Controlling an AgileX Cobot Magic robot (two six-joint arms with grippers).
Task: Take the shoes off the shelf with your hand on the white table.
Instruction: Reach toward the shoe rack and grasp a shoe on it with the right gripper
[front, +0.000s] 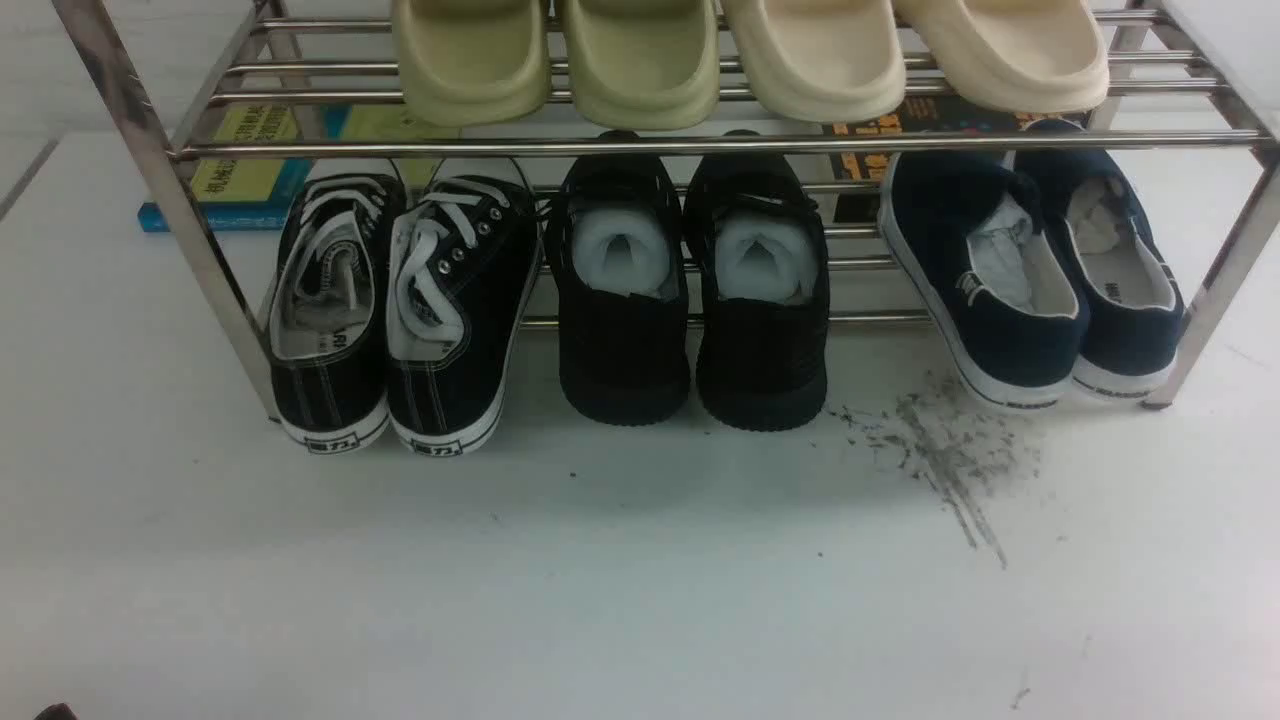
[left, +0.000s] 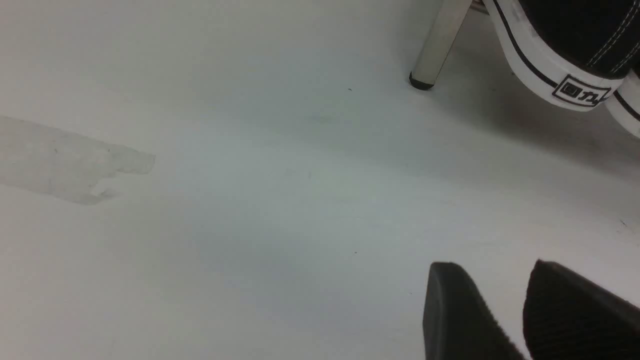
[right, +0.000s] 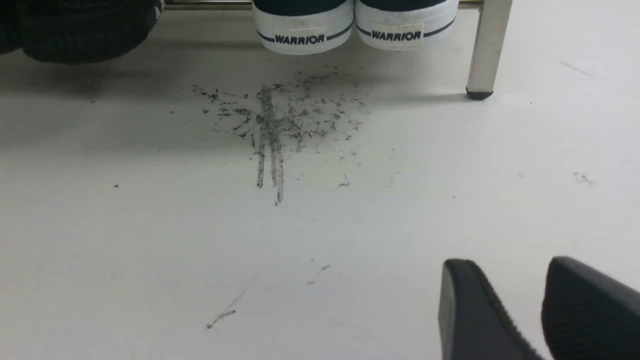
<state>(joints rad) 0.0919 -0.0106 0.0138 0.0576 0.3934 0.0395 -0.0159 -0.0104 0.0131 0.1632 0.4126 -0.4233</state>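
Both jaws hang part-open and empty over the table; reaching for the shoes, they could catch the shelf bar.

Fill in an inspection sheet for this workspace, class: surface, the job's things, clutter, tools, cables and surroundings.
Surface: white table, flat, with dark scuff marks in front of the shelf's right part.
Job's things: black knit sneakers, stuffed with white paper, on the lower tier of the chrome shelf, heels toward the robot, untouched.
Clutter: black canvas sneakers to their left, navy slip-ons to their right; green slides and cream slides on the upper tier.
Grippers: left tool and right tool both open and empty, over the table, short of the shelf.
Cables: nothing seen.
Surroundings: books lying behind the shelf.
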